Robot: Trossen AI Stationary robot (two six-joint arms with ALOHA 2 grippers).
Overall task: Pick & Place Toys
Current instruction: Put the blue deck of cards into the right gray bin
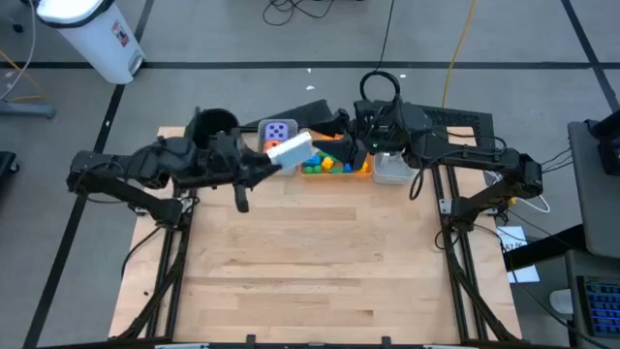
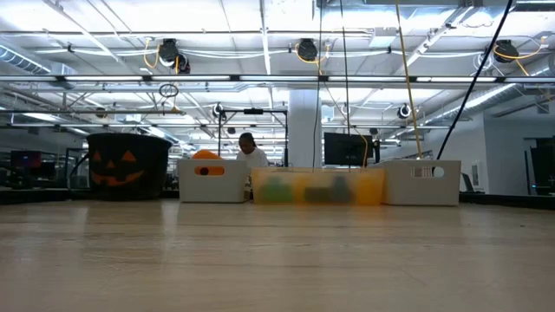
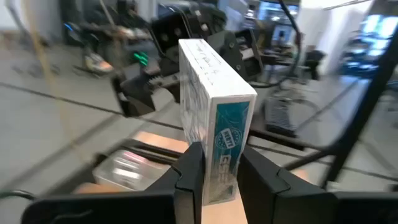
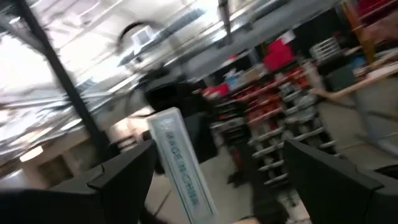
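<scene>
Wooden table point(image 1: 310, 271), left gripper point(image 3: 214, 177) clamping card box point(image 3: 214, 118), right gripper point(image 4: 217, 180) spread facing it

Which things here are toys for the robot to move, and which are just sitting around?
Toys for the job: white and teal card box in the left pincer; purple dice; coloured bricks.

Just sitting around: pumpkin-face pot; white bins.

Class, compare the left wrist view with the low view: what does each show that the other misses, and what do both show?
Only the left wrist view shows the left gripper shut on an upright white and teal box, with the other arm close behind it. Only the low view shows the black pumpkin-faced pot, two white bins, the translucent orange bin between them, and a person behind. Both share the wooden table.
</scene>
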